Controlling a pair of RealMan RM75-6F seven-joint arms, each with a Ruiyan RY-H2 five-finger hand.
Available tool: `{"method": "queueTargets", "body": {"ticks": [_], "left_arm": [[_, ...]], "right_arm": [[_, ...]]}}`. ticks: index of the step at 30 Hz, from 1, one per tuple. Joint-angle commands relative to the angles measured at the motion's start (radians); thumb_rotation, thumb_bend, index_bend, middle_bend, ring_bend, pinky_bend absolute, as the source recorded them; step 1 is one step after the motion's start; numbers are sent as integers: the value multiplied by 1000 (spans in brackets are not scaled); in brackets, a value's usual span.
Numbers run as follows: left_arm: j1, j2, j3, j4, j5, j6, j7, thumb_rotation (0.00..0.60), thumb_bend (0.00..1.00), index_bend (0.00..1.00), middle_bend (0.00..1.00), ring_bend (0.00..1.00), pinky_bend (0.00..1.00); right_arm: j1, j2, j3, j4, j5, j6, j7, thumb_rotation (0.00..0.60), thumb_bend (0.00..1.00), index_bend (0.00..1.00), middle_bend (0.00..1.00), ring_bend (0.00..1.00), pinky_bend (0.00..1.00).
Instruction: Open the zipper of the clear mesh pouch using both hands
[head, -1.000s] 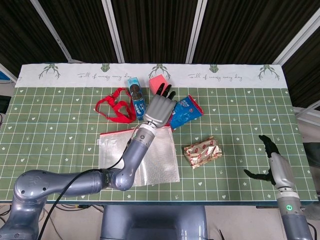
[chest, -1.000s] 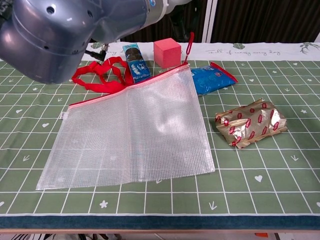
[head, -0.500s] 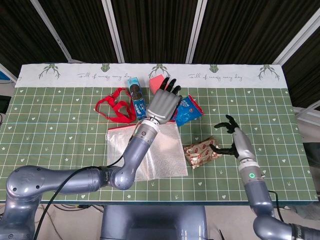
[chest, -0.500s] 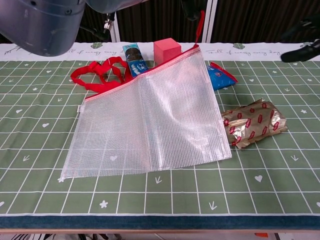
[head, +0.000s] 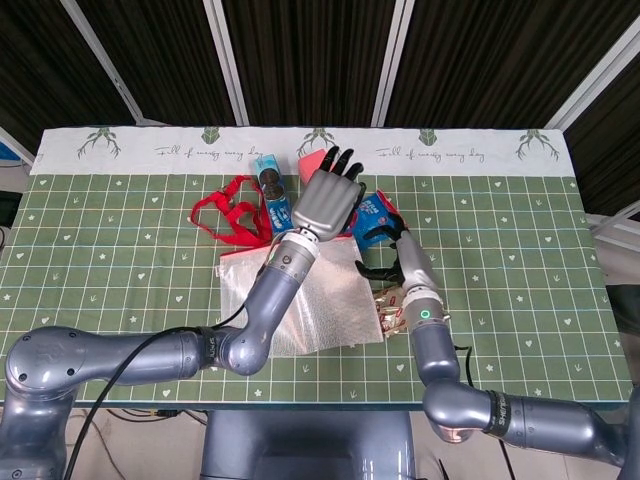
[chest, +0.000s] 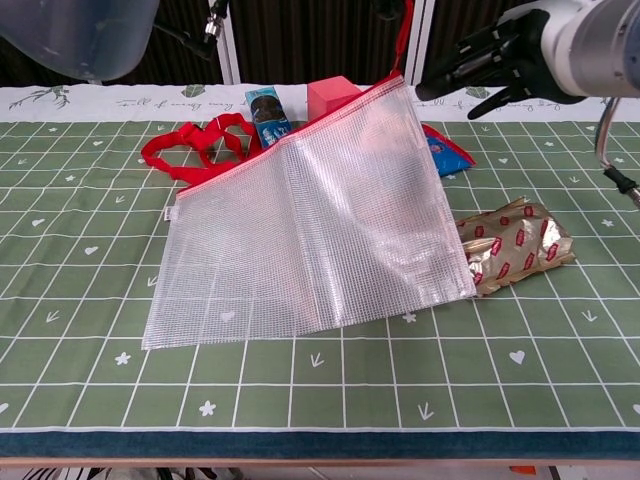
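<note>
The clear mesh pouch (chest: 320, 230) with a red zipper edge is tilted, its far right corner raised off the table and its near edge resting on the cloth. My left hand (head: 325, 205) is above that corner and holds it up by the red pull strip (chest: 405, 30); the chest view cuts off its fingers at the top. My right hand (chest: 500, 55) hovers in the air just right of the raised corner, fingers spread and holding nothing. In the head view the right hand (head: 388, 262) sits by the right edge of the pouch (head: 310, 300).
Behind the pouch lie a red strap (chest: 195, 150), a blue snack tube (chest: 268, 118), a pink cube (chest: 335, 100) and a blue packet (chest: 440, 155). A gold-and-red wrapped packet (chest: 510, 245) touches the pouch's right lower corner. My left arm (chest: 70, 30) fills the upper left.
The left hand has lifted the pouch's corner higher and dragged the pouch rightward against the gold packet. The right hand swung in from the table's right edge to beside the raised corner.
</note>
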Motion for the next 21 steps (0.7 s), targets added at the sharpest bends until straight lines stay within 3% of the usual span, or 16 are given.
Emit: {"method": "queueTargets", "body": {"ticks": [1, 21], "left_arm": [[-2, 7, 7, 0, -2, -1, -9, 600, 442, 649, 201, 0, 20], [-16, 35, 47, -3, -18, 2, -54, 600, 443, 649, 197, 0, 20]], "right_arm": [[29, -28, 19, 33, 28, 12, -15, 600, 370, 391, 47, 0, 199], [76, -98, 47, 143, 70, 8, -38, 600, 417, 449, 76, 0, 199]]}}
